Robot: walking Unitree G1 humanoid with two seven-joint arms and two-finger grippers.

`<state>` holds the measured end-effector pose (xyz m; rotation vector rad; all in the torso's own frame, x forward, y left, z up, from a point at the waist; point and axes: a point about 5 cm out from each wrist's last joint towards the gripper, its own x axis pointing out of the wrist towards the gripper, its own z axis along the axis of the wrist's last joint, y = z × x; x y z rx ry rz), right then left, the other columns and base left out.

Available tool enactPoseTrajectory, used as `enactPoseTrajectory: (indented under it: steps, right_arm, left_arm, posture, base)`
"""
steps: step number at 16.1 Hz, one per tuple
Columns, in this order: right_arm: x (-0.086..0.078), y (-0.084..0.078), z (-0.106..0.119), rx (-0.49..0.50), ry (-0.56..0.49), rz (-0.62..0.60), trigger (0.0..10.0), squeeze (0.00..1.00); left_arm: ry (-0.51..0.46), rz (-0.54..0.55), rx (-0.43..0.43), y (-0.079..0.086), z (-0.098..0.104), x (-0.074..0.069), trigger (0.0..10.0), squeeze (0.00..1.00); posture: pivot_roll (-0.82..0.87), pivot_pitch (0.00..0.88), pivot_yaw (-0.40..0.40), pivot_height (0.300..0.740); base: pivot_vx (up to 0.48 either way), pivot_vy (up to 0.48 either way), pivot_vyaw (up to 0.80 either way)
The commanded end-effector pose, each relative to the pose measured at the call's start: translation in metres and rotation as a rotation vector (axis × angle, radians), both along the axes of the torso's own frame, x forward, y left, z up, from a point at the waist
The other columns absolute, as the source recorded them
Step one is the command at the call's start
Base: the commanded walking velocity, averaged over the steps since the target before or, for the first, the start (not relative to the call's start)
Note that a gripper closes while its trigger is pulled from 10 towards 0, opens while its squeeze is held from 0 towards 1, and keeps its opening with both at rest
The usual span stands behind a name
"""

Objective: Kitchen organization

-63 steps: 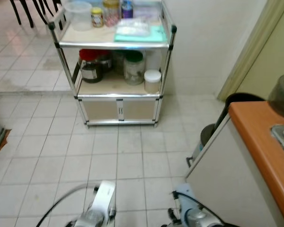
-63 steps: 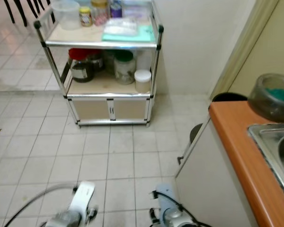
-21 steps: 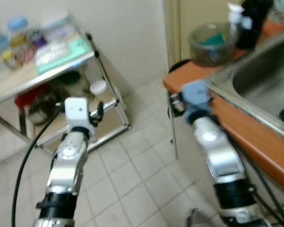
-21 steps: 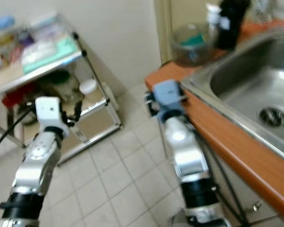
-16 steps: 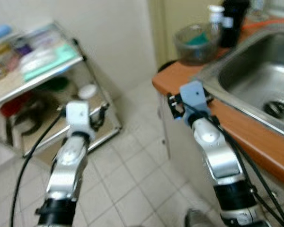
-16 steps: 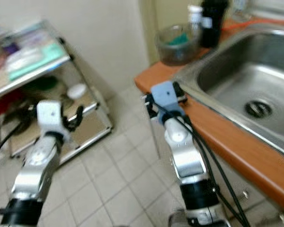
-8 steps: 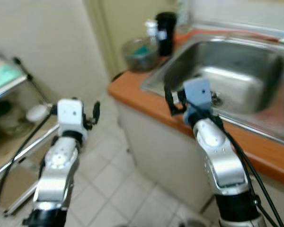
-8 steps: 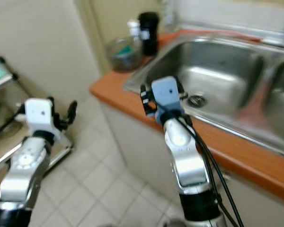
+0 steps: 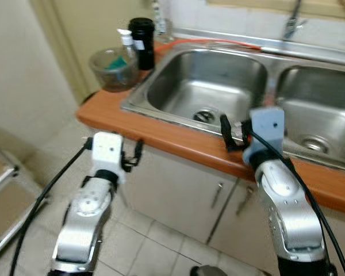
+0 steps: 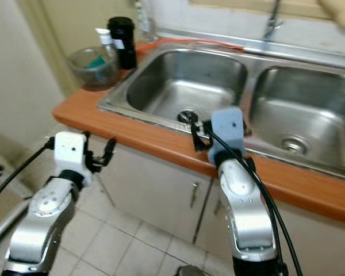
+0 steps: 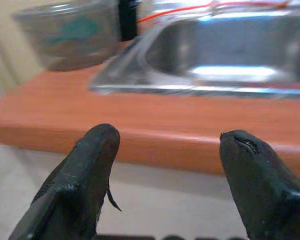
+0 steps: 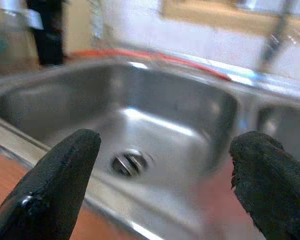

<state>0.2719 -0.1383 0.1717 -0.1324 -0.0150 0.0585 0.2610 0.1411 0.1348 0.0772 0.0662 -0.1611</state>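
A double steel sink (image 9: 210,77) is set in an orange countertop (image 9: 161,135) straight ahead. At the counter's left end stand a glass bowl (image 9: 112,68) holding something teal, a pump bottle (image 9: 125,41) and a black bottle (image 9: 142,35). My left gripper (image 9: 115,146) is open, level with the counter's front edge, and holds nothing; its wrist view shows the fingertips (image 11: 97,145) wide apart before the edge. My right gripper (image 9: 247,129) is open and empty over the counter, facing the left basin and its drain (image 12: 130,162).
A faucet (image 9: 293,20) rises behind the sink, and an orange cord (image 9: 218,41) runs along the rear rim. Cabinet doors (image 9: 178,195) lie below the counter. A corner of the metal cart (image 9: 0,184) sits at the far left on the tiled floor.
The camera has swung right, off the cart and onto the sink, which is now centred. Both arms stay raised in front, and both grippers remain open.
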Motion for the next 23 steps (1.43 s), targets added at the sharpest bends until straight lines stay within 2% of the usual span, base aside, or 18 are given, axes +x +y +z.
enactPoseTrajectory:
  steps: [1,4,5,6,7,8,9,11,13,14,16,18,19,21,22,23]
  right_arm:
    - [-0.002,-0.005,0.000,0.011,0.007,-0.026,10.0,1.00]
    - [-0.010,-0.009,-0.010,-0.021,0.044,-0.081,10.0,1.00]
    - [-0.013,-0.012,-0.013,0.011,0.064,-0.111,10.0,1.00]
    - [-0.016,-0.016,-0.016,0.053,0.084,-0.140,10.0,1.00]
    - [-0.019,-0.020,-0.022,0.052,0.104,-0.150,10.0,1.00]
    - [-0.020,-0.020,-0.023,0.050,0.105,-0.148,10.0,1.00]
    - [-0.021,-0.021,-0.021,-0.016,0.075,-0.149,10.0,1.00]
    - [-0.021,-0.021,-0.015,-0.071,0.005,-0.120,10.0,1.00]
    - [-0.020,-0.023,-0.013,-0.069,-0.015,-0.130,10.0,1.00]
    - [-0.020,-0.024,-0.013,-0.061,0.000,-0.131,10.0,1.00]
    - [-0.021,-0.027,-0.018,-0.046,0.023,-0.151,10.0,1.00]
    - [-0.020,-0.029,-0.017,-0.046,0.015,-0.170,10.0,1.00]
    - [-0.019,-0.026,-0.014,-0.031,0.003,-0.155,10.0,1.00]
    - [-0.017,-0.019,-0.008,-0.064,-0.030,-0.086,10.0,1.00]
    - [-0.018,-0.019,-0.008,-0.060,-0.027,-0.095,10.0,1.00]
    - [-0.021,-0.023,-0.011,-0.028,0.020,-0.123,10.0,1.00]
  left_arm:
    - [-0.012,0.013,0.000,0.002,0.006,0.000,10.0,0.00]
    - [-0.008,0.061,0.028,0.011,0.005,-0.002,10.0,0.00]
    - [-0.017,0.086,0.026,0.014,0.006,-0.002,10.0,0.00]
    - [-0.019,0.088,-0.025,0.014,0.005,-0.004,10.0,0.00]
    - [-0.096,0.175,-0.042,0.017,0.008,-0.004,10.0,0.00]
    - [-0.102,0.206,-0.048,0.018,0.008,-0.004,10.0,0.00]
    - [-0.120,0.265,-0.076,0.022,0.006,-0.005,10.0,0.00]
    - [-0.096,0.226,-0.027,0.022,0.003,-0.009,10.0,0.00]
    - [-0.015,0.087,-0.096,0.015,-0.001,-0.014,10.0,0.00]
    - [-0.007,0.035,-0.086,0.012,-0.003,-0.017,10.0,0.00]
    - [-0.020,0.031,-0.007,0.011,-0.007,-0.020,10.0,0.00]
    - [-0.021,0.004,-0.010,0.009,-0.006,-0.019,10.0,0.00]
    - [-0.025,0.002,-0.009,0.009,-0.005,-0.018,10.0,0.00]
    - [-0.023,0.014,-0.025,0.009,-0.004,-0.015,10.0,0.00]
    - [-0.026,0.018,-0.023,0.009,-0.004,-0.015,10.0,0.00]
    - [-0.030,0.030,-0.013,0.007,-0.006,-0.015,10.0,0.00]
  posture:
    - [-0.11,0.000,0.024,0.740]
    - [-0.11,0.000,0.036,0.740]
    - [-0.11,0.000,0.039,0.740]
    - [-0.11,0.000,0.040,0.740]
    - [-0.10,0.000,0.039,0.740]
    - [-0.10,0.000,0.038,0.740]
    - [-0.11,0.000,0.038,0.740]
    - [-0.11,0.000,0.040,0.740]
    - [-0.11,0.000,0.039,0.740]
    - [-0.11,0.000,0.036,0.740]
    - [-0.11,0.000,0.033,0.740]
    - [-0.12,0.000,0.029,0.740]
    - [-0.12,0.000,0.032,0.740]
    - [-0.13,0.000,0.040,0.740]
    - [-0.13,0.000,0.040,0.740]
    - [-0.13,0.000,0.037,0.740]
  base:
    - [0.000,0.000,-0.76]
    - [0.000,0.000,-0.75]
    - [0.000,0.000,-0.76]
    - [0.000,0.000,-0.77]
    - [0.000,0.000,-0.77]
    - [0.000,0.000,-0.78]
    - [0.000,0.000,-0.78]
    - [0.000,0.000,-0.79]
    - [0.000,0.000,-0.80]
    - [0.000,0.000,-0.80]
    - [0.000,0.000,-0.79]
    - [0.000,0.000,-0.78]
    - [0.000,0.000,-0.77]
    - [0.000,0.000,-0.78]
    - [0.000,0.000,-0.80]
    - [0.000,0.000,-0.80]
